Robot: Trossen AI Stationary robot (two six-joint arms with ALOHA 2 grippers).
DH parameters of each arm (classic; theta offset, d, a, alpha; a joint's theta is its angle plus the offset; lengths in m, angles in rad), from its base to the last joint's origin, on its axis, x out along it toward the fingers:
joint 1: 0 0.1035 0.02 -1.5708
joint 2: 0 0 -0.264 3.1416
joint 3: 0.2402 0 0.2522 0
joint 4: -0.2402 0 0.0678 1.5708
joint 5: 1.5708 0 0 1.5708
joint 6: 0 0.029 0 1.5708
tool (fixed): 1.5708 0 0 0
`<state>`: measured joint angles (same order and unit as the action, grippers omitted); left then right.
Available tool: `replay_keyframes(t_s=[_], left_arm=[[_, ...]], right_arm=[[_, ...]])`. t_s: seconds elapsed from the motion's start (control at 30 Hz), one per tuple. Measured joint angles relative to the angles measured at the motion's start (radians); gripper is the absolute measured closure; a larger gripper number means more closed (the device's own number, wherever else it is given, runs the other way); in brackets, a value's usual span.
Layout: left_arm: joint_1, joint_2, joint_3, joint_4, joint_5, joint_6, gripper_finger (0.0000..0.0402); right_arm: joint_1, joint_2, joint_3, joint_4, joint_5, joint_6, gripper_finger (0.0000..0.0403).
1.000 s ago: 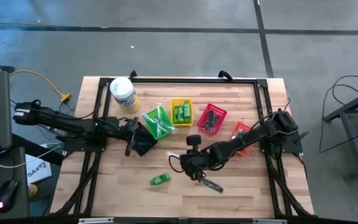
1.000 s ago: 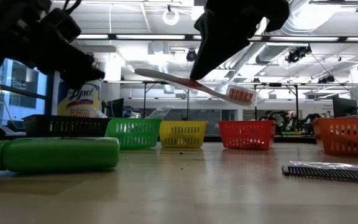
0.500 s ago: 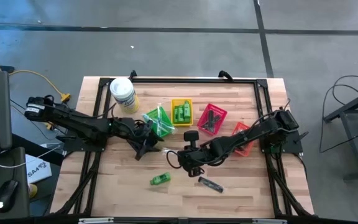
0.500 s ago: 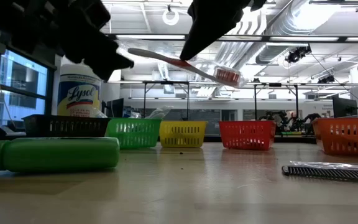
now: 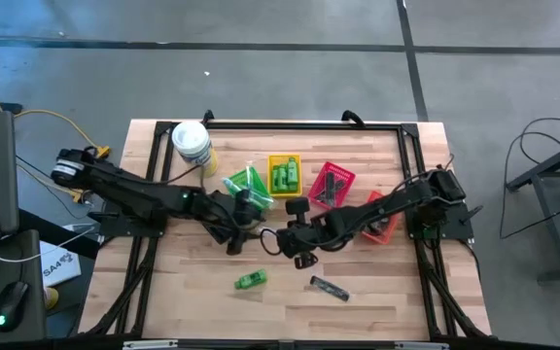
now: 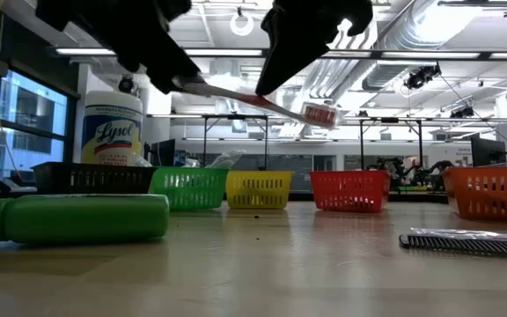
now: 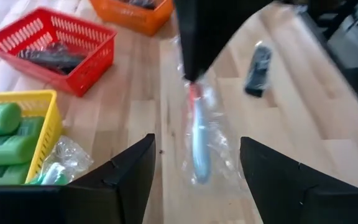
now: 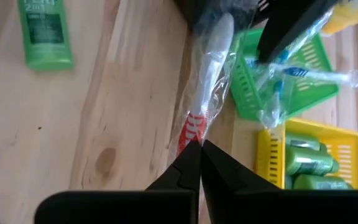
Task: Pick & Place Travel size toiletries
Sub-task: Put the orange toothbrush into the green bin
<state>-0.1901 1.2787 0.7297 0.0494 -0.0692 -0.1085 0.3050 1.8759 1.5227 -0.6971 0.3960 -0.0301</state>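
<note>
Mid-surface, above the wooden slat surface (image 5: 377, 282): right claw (image 8: 196, 147) pinched shut on the red-bristled end of a clear-wrapped toothbrush w/ pale handle (image 8: 207, 74), holding it in the air, tilted. Left claw (image 7: 194, 163) part open, fingers either side of the handle end, not yet touching as far as left wrist view shows. Reads as a hand-over between arms, near the green basket (image 5: 246, 190). Risks: wrapper is slick and crinkly, so if the left claw shuts on film only and not the handle, the brush could slip out when the right lets go; if the right releases early it drops to the surface; arms sit v. close, so a bump between claws could knock the brush askew. Count, high view: 1 toothbrush in the air; 1 bright green mini bottle (image 5: 251, 280) lying loose on the surface; 1 dark flat comb in wrapper (image 5: 330, 288) loose nearby; small plastic baskets: green, yellow (image 5: 284, 176), red (image 5: 331, 185), orange (image 5: 381, 212) partly under the right arm, and a black one (image 6: 91, 178) seen only in low view, so 5. Yellow holds green bottles, approx 3, hard to count. 1 white tub w/ yellow label (image 5: 192, 147) at the far left corner.
</note>
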Motion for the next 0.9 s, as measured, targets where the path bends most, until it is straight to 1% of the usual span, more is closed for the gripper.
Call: replay_keyframes(t_s=[0.2,0.4,0.5,0.57,0.67,0.87,0.9], left_arm=[[0.000,0.076,0.044,-0.005,-0.062,0.028,0.0174],[0.000,0.079,0.044,0.003,-0.077,0.033,0.0174],[0.000,0.079,0.044,0.000,-0.077,0.033,0.0184],[0.000,0.079,0.044,0.000,-0.077,0.033,0.0202],[0.000,0.079,0.044,0.002,-0.077,0.035,0.0244],[0.000,0.079,0.044,0.001,-0.053,0.061,0.0366],[-0.001,0.079,0.044,0.000,-0.051,0.069,0.0379]], right_arm=[[0.009,0.000,0.000,0.015,0.024,-0.001,0.0401],[0.010,0.000,0.000,0.014,0.017,-0.001,0.0401],[0.008,0.000,0.000,0.027,0.017,-0.001,0.0401],[0.008,0.000,0.000,0.033,0.019,-0.005,0.0401],[0.008,0.000,0.000,0.038,0.019,-0.012,0.0401],[0.007,0.000,0.000,0.043,0.021,-0.013,0.0401],[0.006,0.000,0.000,0.043,0.020,-0.013,0.0401]])
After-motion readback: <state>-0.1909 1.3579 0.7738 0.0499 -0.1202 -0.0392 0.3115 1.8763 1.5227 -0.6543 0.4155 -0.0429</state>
